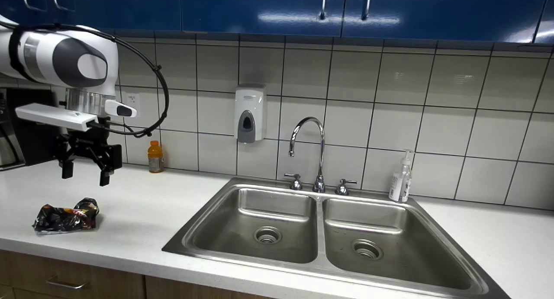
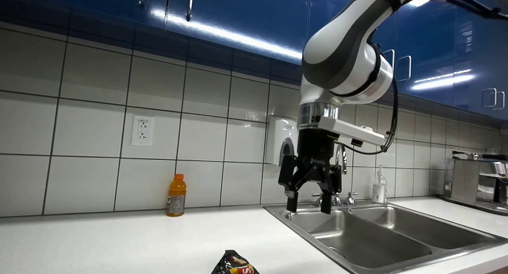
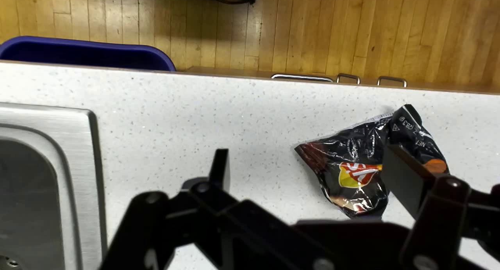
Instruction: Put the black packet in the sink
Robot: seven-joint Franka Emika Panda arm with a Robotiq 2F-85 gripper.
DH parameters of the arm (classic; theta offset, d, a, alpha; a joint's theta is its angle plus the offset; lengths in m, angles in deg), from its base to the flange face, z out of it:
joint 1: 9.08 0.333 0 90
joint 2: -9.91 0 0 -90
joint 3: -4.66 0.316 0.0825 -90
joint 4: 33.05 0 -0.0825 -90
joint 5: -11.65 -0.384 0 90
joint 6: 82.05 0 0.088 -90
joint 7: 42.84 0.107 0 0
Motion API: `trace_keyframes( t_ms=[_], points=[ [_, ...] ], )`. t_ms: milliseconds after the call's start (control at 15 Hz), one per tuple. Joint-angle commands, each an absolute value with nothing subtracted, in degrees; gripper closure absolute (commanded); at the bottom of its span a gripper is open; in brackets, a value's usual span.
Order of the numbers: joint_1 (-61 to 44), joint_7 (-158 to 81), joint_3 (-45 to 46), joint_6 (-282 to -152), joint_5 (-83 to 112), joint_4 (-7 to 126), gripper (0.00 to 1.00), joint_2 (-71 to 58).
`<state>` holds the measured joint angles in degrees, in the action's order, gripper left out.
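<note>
- Target: the black snack packet (image 1: 65,217) is lying crumpled on the white tabletop (image 1: 143,212), close to its near edge; in both exterior views it is resting to the left of the steel sink (image 1: 321,255), outside and apart from the rim.
- Tool: the pincer (image 2: 309,203) is hanging above the tabletop, released, its two jaws standing apart and holding nothing; in the wrist view one jaw is covering part of the packet, yet in both exterior views the packet is lying lower, untouched.
- Bystander: an orange drink bottle (image 1: 156,157) is standing at the far side of the tabletop, apparently playing no part.
- Done: judging from this arrangement, the task is standing at its first stage, with no grasp yet made.
- Outstanding: centring the pincer over the packet, lowering, gripping, lifting, carrying rightward past the sink's left rim and letting go inside are presumably all remaining.
</note>
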<state>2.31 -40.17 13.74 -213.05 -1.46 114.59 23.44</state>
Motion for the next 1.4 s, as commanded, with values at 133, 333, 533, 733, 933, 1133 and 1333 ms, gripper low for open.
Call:
trace_keyframes(
  t_ms=[133, 333, 533, 733, 933, 1133, 1333],
  points=[
    [3.37, -34.43, 16.33, -214.73, -1.28, 109.43, 0.0, 16.44],
    [3.51, -29.33, 17.44, -216.68, -0.46, 108.03, 0.0, 13.47],
    [3.84, -24.36, 18.02, -219.22, -0.12, 106.21, 0.0, 9.83],
    [4.49, -19.88, 18.31, -221.05, -0.7, 105.05, 0.0, 7.03],
    [5.63, -15.55, 18.39, -222.82, -1.3, 103.45, 0.0, 4.09],
    [7.23, -10.85, 18.4, -224.22, -1.25, 101.57, 0.0, 1.6],
    [9.12, -6.28, 18.34, -225.24, -1.04, 100.46, 0.0, -0.08]
  ],
)
